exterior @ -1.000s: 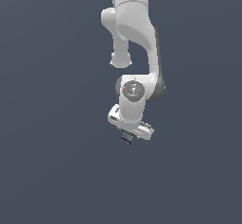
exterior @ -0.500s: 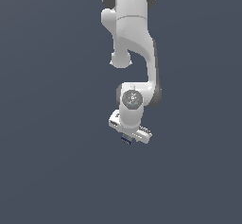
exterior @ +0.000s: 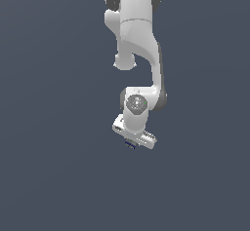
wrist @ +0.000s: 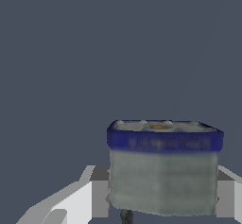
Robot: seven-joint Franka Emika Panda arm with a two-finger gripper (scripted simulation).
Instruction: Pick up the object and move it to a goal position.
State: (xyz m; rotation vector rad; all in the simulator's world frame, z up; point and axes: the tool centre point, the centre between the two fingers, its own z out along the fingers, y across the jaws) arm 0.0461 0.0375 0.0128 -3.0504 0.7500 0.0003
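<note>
Firstly, I find no legible writing: the navy-blue band around the small boxy object with grey sides (wrist: 163,180) carries pale smudged marks in the wrist view, but I cannot read them as letters or a brand. Its top face shows a small brown-orange spot, seen at a shallow angle and partly hidden by the rim.

I see the object sitting between the white gripper (wrist: 163,197), whose grey-padded fingers (wrist: 99,192) stand at either flank; they appear to touch its sides, so I take the gripper as closed on it, narrowly parted by the object's width. The object's lower edge is in view, and the finger bases are cut off by the frame.

From the exterior view, the white jointed robot arm (exterior: 136,54) hangs down, its upper part cut off at the frame edge. The gripper (exterior: 131,144) points downward, and the object (exterior: 129,145) shows only as a dark blue speck beneath the hand, too small for detail. The background is plain dark grey-blue; I cannot make out any surface.
</note>
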